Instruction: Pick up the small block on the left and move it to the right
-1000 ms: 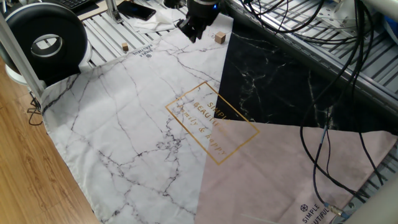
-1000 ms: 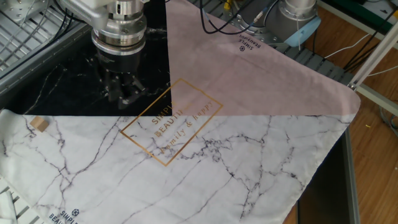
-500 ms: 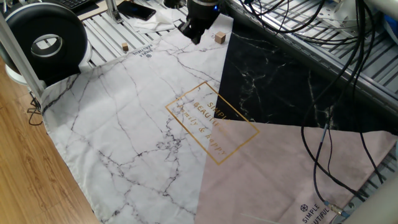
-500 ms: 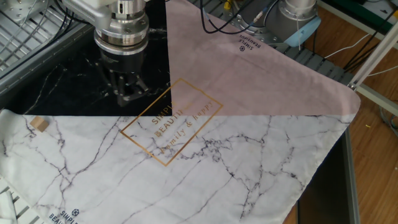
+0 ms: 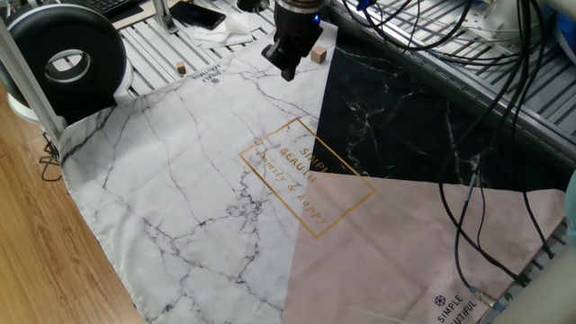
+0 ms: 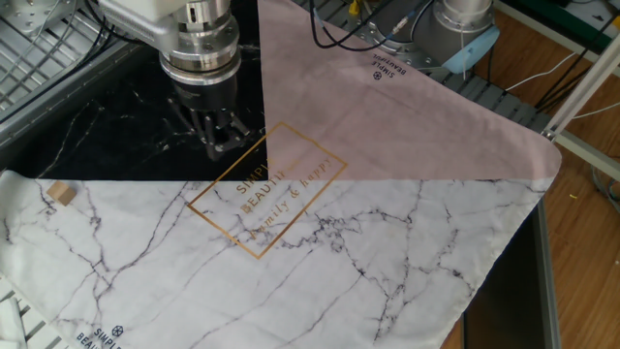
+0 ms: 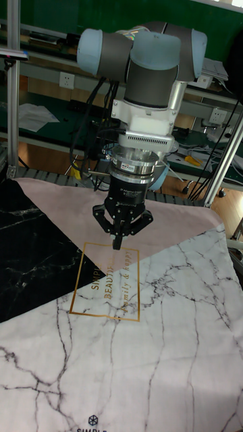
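The small block (image 6: 62,193), a tan wooden cube, lies on the white marble part of the cloth at the far left of the other fixed view. In one fixed view the block (image 5: 317,54) shows at the cloth's far edge, just right of the arm. My gripper (image 6: 221,145) hangs well to the right of it, over the black patch next to the gold-framed lettering (image 6: 266,189). Its fingers meet at one tip with nothing between them, as the tall fixed view of the gripper (image 7: 119,244) shows. The gripper (image 5: 288,70) points straight down. The block is out of the tall fixed view.
A second small cube (image 5: 181,67) sits off the cloth on the metal grate. A black round device (image 5: 67,61) stands at the far left corner. Cables (image 5: 468,207) trail over the black and pink patches. The robot base (image 6: 455,24) stands beyond the pink corner.
The gripper has slid away from the block's side towards the gold lettering, staying shut. The block has not moved.
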Action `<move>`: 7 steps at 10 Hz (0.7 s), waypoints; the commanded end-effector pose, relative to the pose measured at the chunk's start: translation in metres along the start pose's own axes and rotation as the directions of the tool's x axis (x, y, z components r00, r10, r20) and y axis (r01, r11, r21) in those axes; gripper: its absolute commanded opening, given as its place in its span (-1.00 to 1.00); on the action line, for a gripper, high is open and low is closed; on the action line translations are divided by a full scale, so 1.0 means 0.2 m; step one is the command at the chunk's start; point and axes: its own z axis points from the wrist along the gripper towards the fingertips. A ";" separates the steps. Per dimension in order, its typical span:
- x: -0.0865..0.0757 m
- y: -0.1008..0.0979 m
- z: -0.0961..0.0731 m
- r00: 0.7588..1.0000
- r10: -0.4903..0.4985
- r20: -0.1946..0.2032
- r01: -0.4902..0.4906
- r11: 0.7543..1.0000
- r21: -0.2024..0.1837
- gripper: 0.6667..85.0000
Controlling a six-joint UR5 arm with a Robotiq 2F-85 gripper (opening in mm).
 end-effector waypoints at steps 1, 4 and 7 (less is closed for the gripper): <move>0.00 -0.02 0.01 1.000 -0.016 0.001 0.016 1.000 0.025 -0.99; -0.12 -0.01 0.01 0.995 -0.023 0.097 0.021 1.000 0.021 -0.99; -0.17 0.03 0.00 0.988 -0.079 0.136 0.079 0.997 0.001 -0.99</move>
